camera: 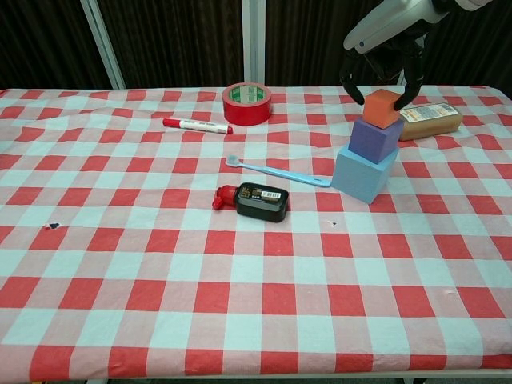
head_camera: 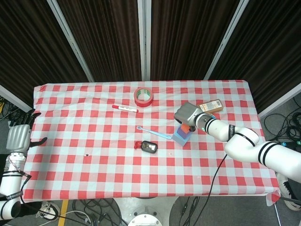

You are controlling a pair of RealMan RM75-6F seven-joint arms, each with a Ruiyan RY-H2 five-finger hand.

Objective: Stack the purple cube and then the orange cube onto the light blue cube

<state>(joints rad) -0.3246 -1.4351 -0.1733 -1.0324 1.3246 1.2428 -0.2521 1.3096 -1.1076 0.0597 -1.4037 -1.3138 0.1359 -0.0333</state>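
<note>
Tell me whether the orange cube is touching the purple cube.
Touching. The chest view shows the orange cube resting directly on the purple cube, no gap between them.

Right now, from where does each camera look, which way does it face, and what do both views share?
Head view: high above, facing down at the whole table; shows left hand and right hand.
Chest view: low at the near table edge, facing across it; shows only the right hand.
Shared: orange cube, purple cube, light blue cube, red tape.
</note>
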